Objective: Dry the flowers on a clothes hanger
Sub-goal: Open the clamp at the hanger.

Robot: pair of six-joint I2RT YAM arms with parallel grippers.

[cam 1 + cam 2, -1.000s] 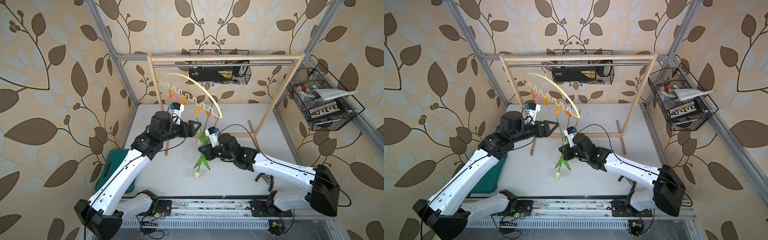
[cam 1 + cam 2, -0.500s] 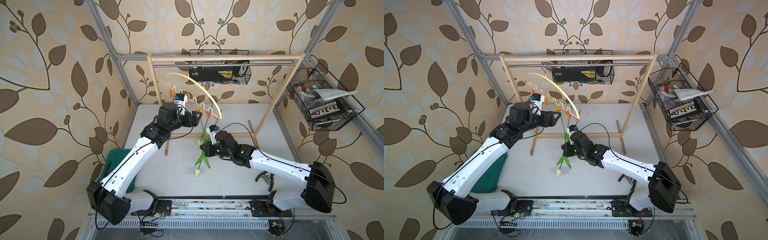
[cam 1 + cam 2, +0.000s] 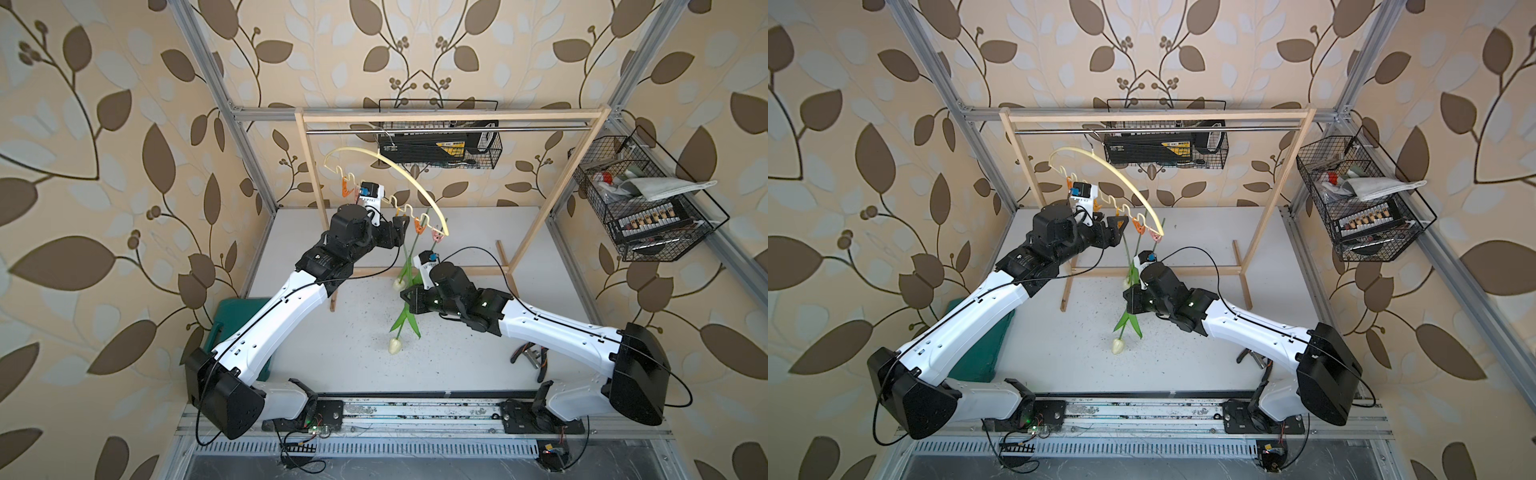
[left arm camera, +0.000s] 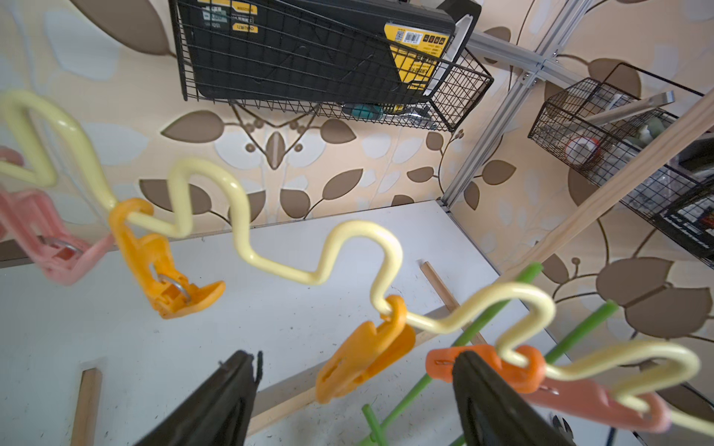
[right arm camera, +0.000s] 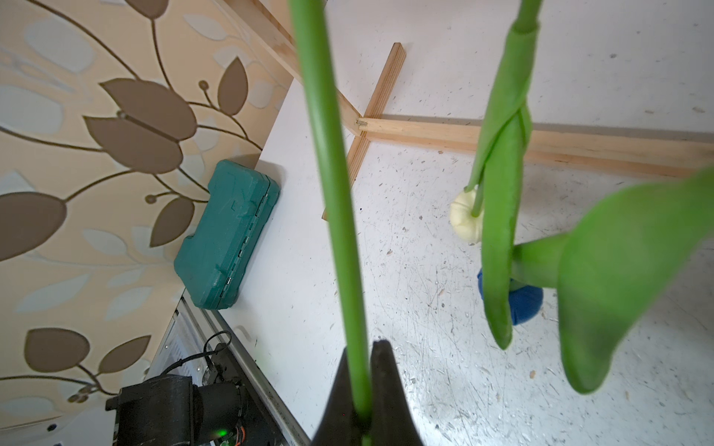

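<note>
Left jaws standing wide just under the clothes hanger [image 4: 363,228]; a yellow-orange clothespin [image 4: 367,359] hanging in the gap ahead of them. Right jaws clamping one flower stem [image 5: 336,193], its cream head [image 3: 395,345] dangling below them over the bench [image 3: 478,232]. Two other flowers [image 5: 502,193] hanging just beside, heads down, stems rising toward the hanger.
</note>
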